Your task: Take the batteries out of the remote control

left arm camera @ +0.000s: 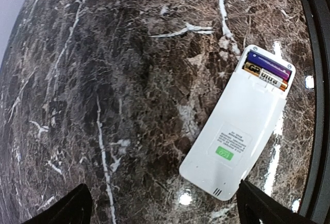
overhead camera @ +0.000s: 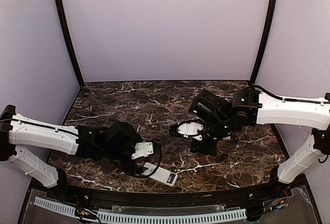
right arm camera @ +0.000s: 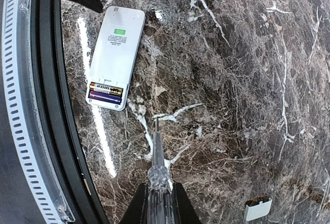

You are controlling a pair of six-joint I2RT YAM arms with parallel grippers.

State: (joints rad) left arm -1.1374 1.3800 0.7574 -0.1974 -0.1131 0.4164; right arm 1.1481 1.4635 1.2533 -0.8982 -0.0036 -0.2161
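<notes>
Likely light, rigid, slippery: pin remote control (left arm camera: 234, 136) by long edges with spread left pincer (left arm camera: 164, 199); lever batteries (left arm camera: 265, 72) using probe (right arm camera: 157, 157) pinched in right pincer (right arm camera: 160, 203)

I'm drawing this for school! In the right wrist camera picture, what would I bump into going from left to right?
Going right: white slotted strip → remote control, lying face down with its batteries showing → clear-handled tool → small white squarish piece.

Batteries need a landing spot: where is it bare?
Bare: dark marble tabletop behind both arms to the wall, and between the slim white plastic remote control and right gripper's clear-handled screwdriver. Crowded: near edge, open left gripper at the remote.
</notes>
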